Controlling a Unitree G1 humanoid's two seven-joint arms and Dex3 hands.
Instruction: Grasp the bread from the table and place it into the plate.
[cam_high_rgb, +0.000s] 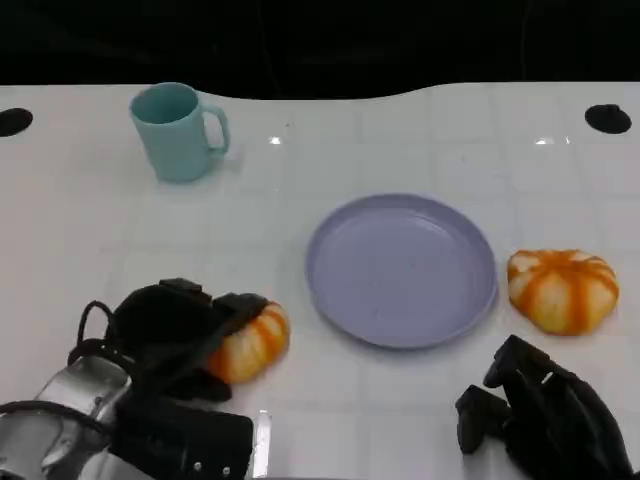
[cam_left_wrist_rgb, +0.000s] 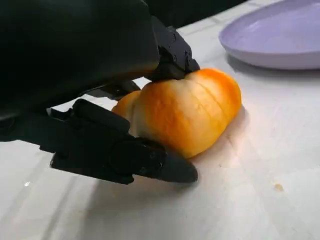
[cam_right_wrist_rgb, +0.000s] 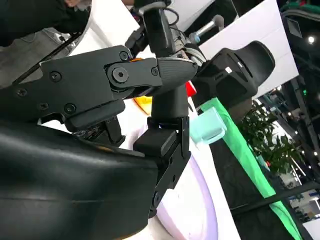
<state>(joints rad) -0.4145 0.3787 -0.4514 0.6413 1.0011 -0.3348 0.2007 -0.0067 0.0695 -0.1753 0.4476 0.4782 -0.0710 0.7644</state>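
The bread (cam_high_rgb: 250, 342) is lying on the white table (cam_high_rgb: 90, 230), just left of the plate (cam_high_rgb: 400, 270) and apart from its rim. The left hand (cam_high_rgb: 175, 335) is wrapping it: in the left wrist view, fingers (cam_left_wrist_rgb: 172, 50) are pressing on the loaf's top (cam_left_wrist_rgb: 185, 112) while another finger (cam_left_wrist_rgb: 145, 162) is lying low along its near side. The loaf appears to be sitting on the table, so the hold is forming, not lifting. Judged step: closing the grasp before the carry.

A 2nd bread (cam_high_rgb: 562, 290) is sitting just right of the plate, untouched. The right hand (cam_high_rgb: 545, 410) is resting near the table's front edge, below that loaf, holding nothing; its fingers look loosely curled, somewhat apart in the right wrist view (cam_right_wrist_rgb: 150, 75).

A teal mug (cam_high_rgb: 180, 130) is standing well apart at the far left.

Risks from here:
- The loaf looks soft and rounded. Too firm a squeeze could be denting it; too light a one and it could be rolling out sideways during the lift.
- The lower finger is riding beside the loaf, not clearly under it, so support from below is uncertain.
- The plate rim is raised. A low carry could be knocking the rim and sliding the plate toward the 2nd bread.
- Releasing near the rim could be leaving the loaf half on the edge.
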